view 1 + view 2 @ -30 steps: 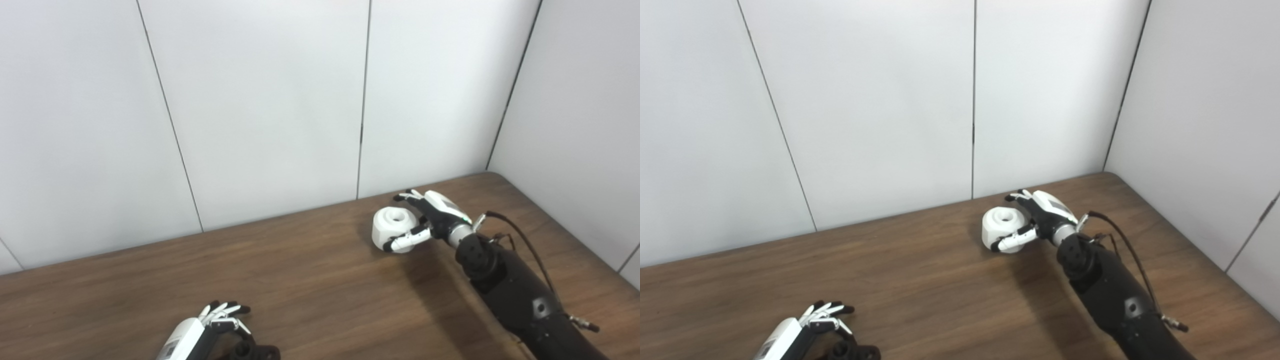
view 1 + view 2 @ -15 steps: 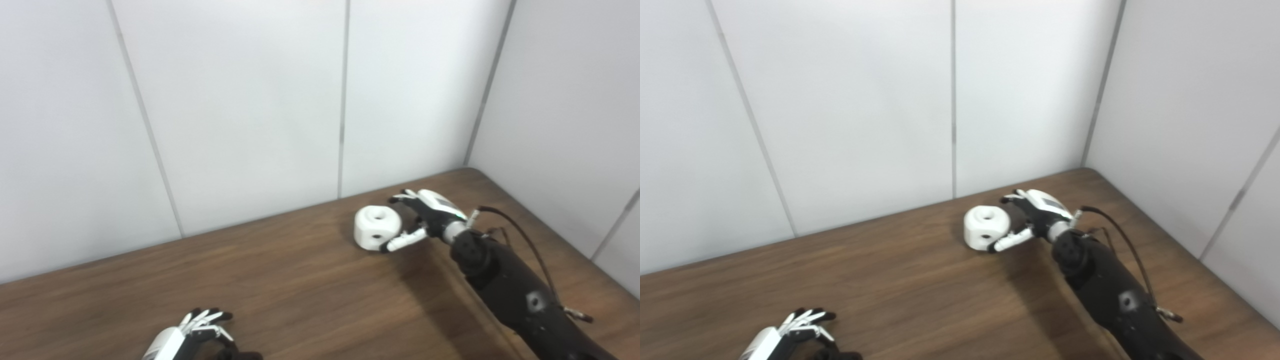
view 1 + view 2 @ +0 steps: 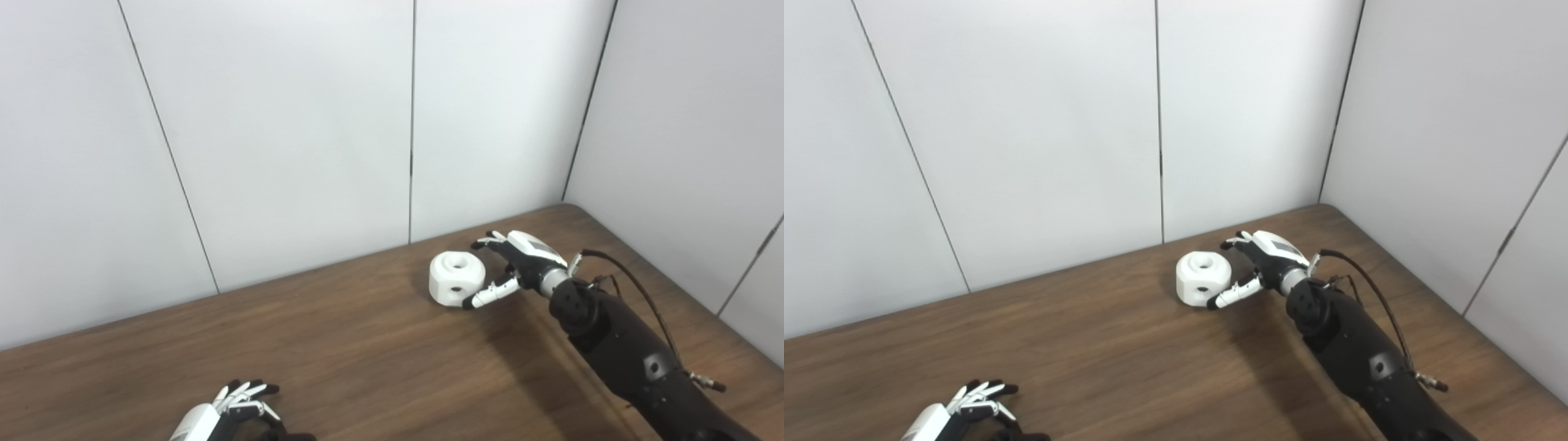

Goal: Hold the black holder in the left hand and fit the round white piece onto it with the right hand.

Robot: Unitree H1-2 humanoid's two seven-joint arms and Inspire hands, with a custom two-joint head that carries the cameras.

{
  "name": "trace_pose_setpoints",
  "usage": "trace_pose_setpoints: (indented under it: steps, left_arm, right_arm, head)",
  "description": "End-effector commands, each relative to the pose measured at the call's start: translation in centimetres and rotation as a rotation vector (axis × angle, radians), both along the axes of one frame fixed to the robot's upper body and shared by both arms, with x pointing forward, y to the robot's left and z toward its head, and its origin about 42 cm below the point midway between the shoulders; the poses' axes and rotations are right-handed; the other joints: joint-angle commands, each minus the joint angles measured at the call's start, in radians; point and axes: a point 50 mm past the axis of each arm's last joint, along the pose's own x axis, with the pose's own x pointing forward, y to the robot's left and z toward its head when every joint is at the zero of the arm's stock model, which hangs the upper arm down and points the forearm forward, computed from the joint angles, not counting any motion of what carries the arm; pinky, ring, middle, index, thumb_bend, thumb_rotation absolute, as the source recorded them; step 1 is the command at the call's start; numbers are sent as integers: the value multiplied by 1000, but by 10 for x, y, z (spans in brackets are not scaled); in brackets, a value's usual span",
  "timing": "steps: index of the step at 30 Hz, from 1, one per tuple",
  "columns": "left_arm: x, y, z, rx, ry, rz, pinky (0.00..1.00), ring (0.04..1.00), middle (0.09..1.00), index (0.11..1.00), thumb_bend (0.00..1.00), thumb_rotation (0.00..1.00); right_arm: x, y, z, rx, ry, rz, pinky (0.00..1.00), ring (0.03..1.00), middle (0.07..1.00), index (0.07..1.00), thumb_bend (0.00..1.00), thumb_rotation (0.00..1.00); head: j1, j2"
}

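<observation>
Far across the counter (image 3: 367,343) at two o'clock, the right hand (image 3: 517,266) cups the round white piece (image 3: 456,279) with fingers spread, not clamped, while the left hand (image 3: 236,407) at seven o'clock is open near the black holder (image 3: 288,436).

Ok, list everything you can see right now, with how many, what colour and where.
round white piece: one, white, hole in its top and one in its side, standing on the table on the far side, right of centre.
black holder: one, black, barely visible at the bottom edge under the left hand.
table: one, dark brown wood, set against the walls.
wall panels: white, behind and to the right.
cable: one, black, along the right arm.
left hand: white and black, bottom left, fingers open near the holder.
right hand: white and black, fingers spread around the white piece.
</observation>
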Motion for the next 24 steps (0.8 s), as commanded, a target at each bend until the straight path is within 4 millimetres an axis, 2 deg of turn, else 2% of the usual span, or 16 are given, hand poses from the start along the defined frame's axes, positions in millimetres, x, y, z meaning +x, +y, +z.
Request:
trace_pose_setpoints:
  steps: [1,3,6,9,12,13,14,16,24]
  left_arm:
    - [1,11,1,31,10,26,1000,923,863,482,516,49]
    - [1,11,2,33,10,27,1000,922,862,482,516,49]
    - [0,11,2,34,11,28,1000,923,863,482,517,49]
    - [0,11,2,32,13,30,1000,923,862,482,517,49]
    - [-1,12,1,30,14,30,1000,921,862,482,517,49]
    - [-1,12,1,31,14,30,1000,921,863,482,517,49]
    - [-1,12,1,32,16,31,1000,921,863,482,517,49]
    - [-1,12,1,32,16,34,1000,922,864,482,517,49]
    - [-1,14,-1,31,20,38,1000,919,863,481,517,50]
  right_arm:
    - [8,1,22,-13,-83,17,741,976,997,859,983,405]
    - [9,2,21,-6,-101,21,740,973,989,846,969,406]
    - [8,5,18,16,-153,23,726,942,939,757,891,364]
    - [6,9,15,28,-196,20,736,937,920,725,845,348]
    - [6,13,9,44,-253,11,724,910,884,663,787,290]
    - [6,15,7,41,-274,7,710,893,866,628,752,261]
    - [6,16,5,35,-293,4,699,879,852,560,635,206]
    - [7,19,1,13,-326,-2,691,855,826,500,536,155]
    - [9,23,-3,-26,-365,-5,689,825,789,481,505,135]
  head:
    - [2,0]
    - [2,0]
    - [4,1]
    - [9,1]
    - [11,1]
    - [13,0]
    - [13,0]
    - [13,0]
    - [14,-3]
